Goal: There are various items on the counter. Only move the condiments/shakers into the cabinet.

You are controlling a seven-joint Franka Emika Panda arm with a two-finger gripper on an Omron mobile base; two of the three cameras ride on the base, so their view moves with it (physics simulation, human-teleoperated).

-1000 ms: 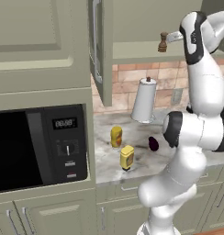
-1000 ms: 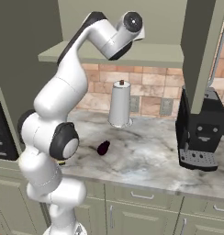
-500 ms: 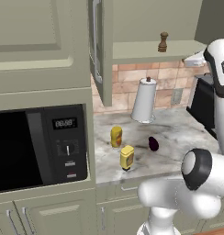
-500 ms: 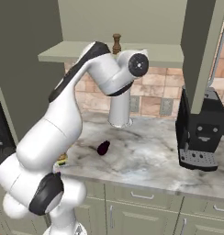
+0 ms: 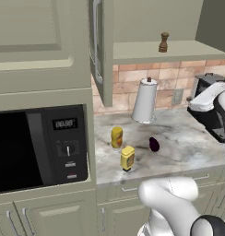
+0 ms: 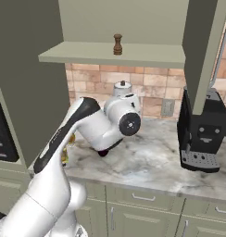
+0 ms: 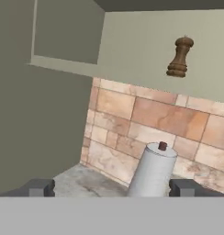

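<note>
**A:** How much is done?

**B:** One of three, I'd judge. The wooden pepper shaker (image 5: 163,42) stands upright on the bottom board of the open wall cabinet (image 5: 146,50), alone, nothing touching it. From the right base camera it sits at about 12 o'clock, above the arm.

**A:** And the rest?

**B:** Both squeeze bottles are on the desk (image 5: 179,143). The amber bottle (image 5: 116,137) stands nearer the wall; the bright yellow bottle (image 5: 127,158) is just beside it at roughly 5 o'clock, close to the front edge. Neither is being touched. The dark purple eggplant (image 5: 154,144) lies at about 3 o'clock from them and should stay put, as should the paper-towel roll (image 5: 145,100) by the brick backsplash.

**A:** The jaws?

**B:** In the hand camera the gripper (image 7: 112,188) has its two tips far apart, near the opposite sides of the frame, with nothing between them; wide open and empty. It looks toward the paper-towel roll, the shaker at about 1 o'clock above.

**A:** So what's left?

**B:** Two pick-ups, by my reckoning, starting low on the desk.
</note>
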